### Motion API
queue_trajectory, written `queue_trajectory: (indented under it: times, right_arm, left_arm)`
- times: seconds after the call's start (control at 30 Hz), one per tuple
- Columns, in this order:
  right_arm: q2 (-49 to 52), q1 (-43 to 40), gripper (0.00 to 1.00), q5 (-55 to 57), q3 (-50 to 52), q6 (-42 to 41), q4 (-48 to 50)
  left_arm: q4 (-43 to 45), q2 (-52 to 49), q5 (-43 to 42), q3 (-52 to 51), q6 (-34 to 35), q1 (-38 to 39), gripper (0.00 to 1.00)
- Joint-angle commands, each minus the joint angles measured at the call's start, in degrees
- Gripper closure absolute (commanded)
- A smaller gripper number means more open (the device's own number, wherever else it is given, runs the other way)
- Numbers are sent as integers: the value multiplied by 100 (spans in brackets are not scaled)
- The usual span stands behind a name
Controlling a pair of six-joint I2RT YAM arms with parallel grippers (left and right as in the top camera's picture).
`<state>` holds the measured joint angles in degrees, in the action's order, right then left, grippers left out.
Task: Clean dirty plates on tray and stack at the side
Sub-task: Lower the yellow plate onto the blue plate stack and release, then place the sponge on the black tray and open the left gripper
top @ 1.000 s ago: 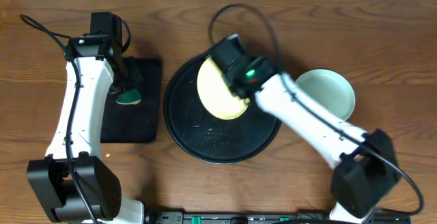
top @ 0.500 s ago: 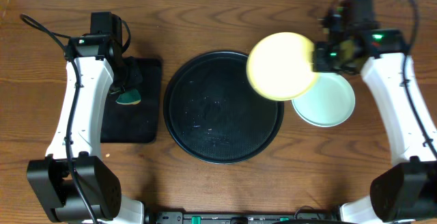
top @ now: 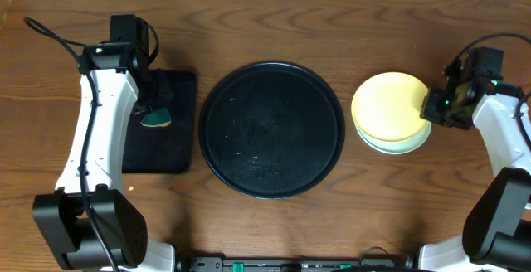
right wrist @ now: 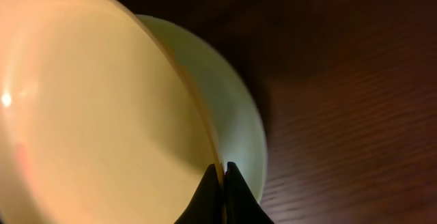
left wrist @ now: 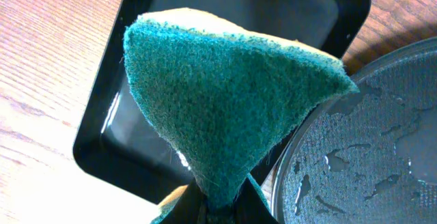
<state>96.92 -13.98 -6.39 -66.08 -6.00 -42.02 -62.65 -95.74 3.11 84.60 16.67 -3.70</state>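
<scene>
The round black tray (top: pixel 270 131) sits mid-table, wet and with no plate on it; its rim shows in the left wrist view (left wrist: pixel 362 135). To its right a pale yellow plate (top: pixel 386 104) (right wrist: pixel 89 101) lies over a pale turquoise plate (top: pixel 406 146) (right wrist: pixel 235 108), offset up and left. My right gripper (top: pixel 433 106) (right wrist: pixel 220 176) is shut on the yellow plate's right rim. Whether the yellow plate rests fully on the turquoise one I cannot tell. My left gripper (top: pixel 153 110) (left wrist: pixel 218 200) is shut on a green sponge (top: pixel 155 119) (left wrist: pixel 225 94).
A smaller rectangular black tray (top: pixel 170 152) (left wrist: pixel 273 5) lies left of the round tray, under the sponge and left gripper. Bare wooden table surrounds the trays. The right arm reaches in from the right edge.
My right arm has carried the yellow plate off the round tray and rightward, to over the turquoise plate. The left arm and sponge have stayed still.
</scene>
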Motion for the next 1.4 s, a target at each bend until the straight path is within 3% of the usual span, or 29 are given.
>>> queue_trajectory:
  times: [0.0, 0.1, 0.23, 0.33, 0.6, 0.87, 1.1, 1.17, 1.23, 1.37]
  right_arm:
    - [-26, -61, 99, 17, 269, 52, 258]
    - [-26, -61, 90, 15, 332, 52, 372]
    - [-28, -59, 66, 13, 317, 52, 367]
    - [-28, -33, 57, -81, 96, 50, -4]
    - [-31, 538, 52, -289, -1453, 184, -1231]
    - [-28, 1093, 43, -254, -1572, 203, -1226]
    - [-28, 1250, 42, -245, -1572, 203, -1290]
    - [-28, 1250, 42, -245, -1572, 201, -1307]
    - [-28, 1259, 41, -247, -1572, 201, -1309]
    - [-28, 1259, 39, -249, -1572, 201, -1311]
  left_arm:
    - [-11, -17, 28, 92, -57, -24, 92]
    - [-24, -17, 26, 92, -55, -24, 93]
    - [-35, -17, 26, 92, -197, -24, 92]
    - [-74, -17, 26, 85, -282, -24, 92]
    - [472, -251, 31, -188, -1001, -26, 93]
    - [1095, -988, 50, -479, -1255, -26, 93]
    - [1281, -1624, 48, -479, -1255, -26, 93]
    - [1272, -1641, 48, -479, -1255, -26, 83]
    - [1274, -1622, 48, -476, -1255, -24, 60]
    - [1213, -1598, 50, -393, -1257, -26, 34]
